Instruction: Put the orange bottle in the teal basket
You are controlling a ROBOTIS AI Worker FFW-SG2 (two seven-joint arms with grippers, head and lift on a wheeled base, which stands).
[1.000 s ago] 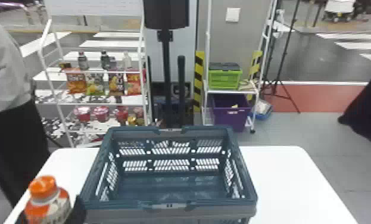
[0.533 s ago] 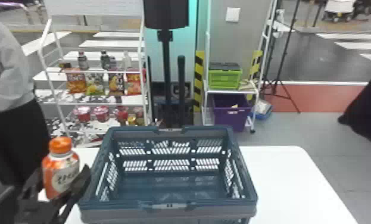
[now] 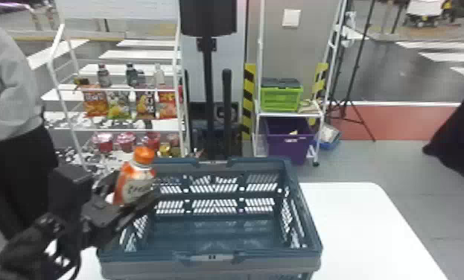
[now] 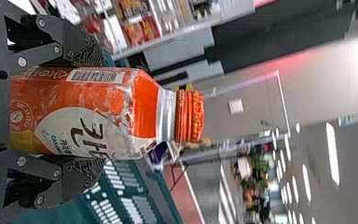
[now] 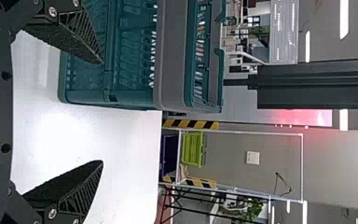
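Left gripper (image 3: pixel 137 186): fingers bottle-width apart, clamped on orange bottle (image 3: pixel 133 179) | cap up, slight lean | near teal basket (image 3: pixel 268 255)'s left rim

Lighting bright, overhead: lit ceiling strips (image 4: pixel 332 154) beyond the teal basket (image 3: pixel 149 256), glare whitening the table (image 3: pixel 353 223) beside it, reddish glow (image 5: pixel 307 116) behind it.

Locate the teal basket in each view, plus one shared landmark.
Head view: teal basket low centre, on the white table.
Left wrist view: basket beyond the orange bottle, partly behind one jaw.
Right wrist view: basket partly behind one jaw, cut by the frame.
Shared landmark: white wall plate.
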